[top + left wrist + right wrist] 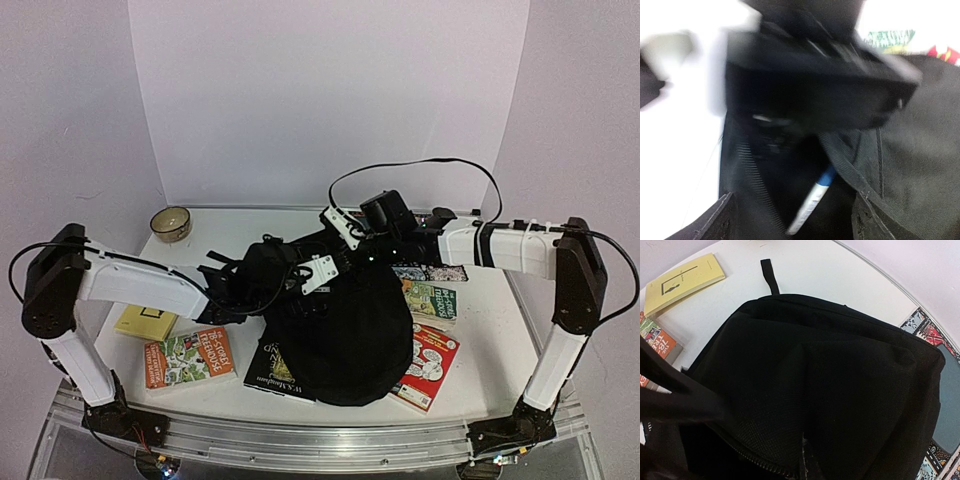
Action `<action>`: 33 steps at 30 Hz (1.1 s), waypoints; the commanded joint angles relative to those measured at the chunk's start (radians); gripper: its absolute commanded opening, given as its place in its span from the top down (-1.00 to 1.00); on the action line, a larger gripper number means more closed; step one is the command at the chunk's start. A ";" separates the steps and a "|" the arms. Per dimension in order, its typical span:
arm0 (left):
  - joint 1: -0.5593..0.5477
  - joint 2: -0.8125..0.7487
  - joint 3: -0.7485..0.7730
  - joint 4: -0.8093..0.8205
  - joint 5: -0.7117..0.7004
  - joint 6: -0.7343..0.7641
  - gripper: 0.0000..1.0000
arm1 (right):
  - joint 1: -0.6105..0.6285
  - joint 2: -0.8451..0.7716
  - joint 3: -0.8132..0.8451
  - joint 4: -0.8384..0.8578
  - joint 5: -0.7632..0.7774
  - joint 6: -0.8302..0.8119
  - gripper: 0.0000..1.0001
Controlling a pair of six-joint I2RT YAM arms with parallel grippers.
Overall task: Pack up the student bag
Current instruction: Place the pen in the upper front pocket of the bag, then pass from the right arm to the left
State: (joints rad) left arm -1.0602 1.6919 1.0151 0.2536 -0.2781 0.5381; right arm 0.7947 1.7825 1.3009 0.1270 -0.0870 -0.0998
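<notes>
Bag (350, 340): black backpack, slumped on the table (250, 225) directly under both grippers, between the two arms. Its mouth is shown unzipped in the wrist views.
Left gripper (792, 210): poised over the open mouth. Its fingers are seen well apart, with nothing clamped between them. This view is smeared by motion.
Right gripper (338, 235): closed tight, just beyond the left one at the bag's far edge. Whether fabric is pinched cannot be told.
Inside the bag: a white-and-blue pen-like stick (815, 200) is seen just below the left gripper, down in the dark pocket.
Blur: a dark block (820, 85) ahead of the left fingers cannot be identified.
Left gripper's side: a yellow book (145, 320) and an orange book (190, 357) are laid outside the bag. A black book (272, 375) is partly covered by it.
Right gripper's side: a patterned book (430, 272), a green book (432, 300) and a red book (428, 368) are laid beside the bag.
Bowl (171, 223): set well apart from the left gripper, at the table's far corner.
Progress: judged early. The bag is opened and one small item appears packed. Six books are left outside.
</notes>
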 commanded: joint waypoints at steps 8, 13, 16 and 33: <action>0.010 -0.083 0.042 -0.208 -0.054 -0.202 -0.76 | 0.011 0.026 0.057 0.000 -0.027 0.022 1.00; 0.042 -0.003 0.090 -0.214 -0.102 -0.240 -0.74 | 0.011 0.030 0.061 -0.001 -0.049 0.038 1.00; 0.066 0.038 0.126 -0.219 -0.142 -0.258 -0.62 | 0.011 0.030 0.063 -0.001 -0.068 0.049 1.00; 0.079 -0.020 0.295 -0.500 -0.224 -0.370 1.00 | 0.011 -0.067 0.032 -0.028 -0.042 0.113 0.21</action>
State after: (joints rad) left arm -0.9909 1.7471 1.2056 -0.1468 -0.4318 0.2288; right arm 0.7988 1.8033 1.3159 0.1200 -0.1285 -0.0290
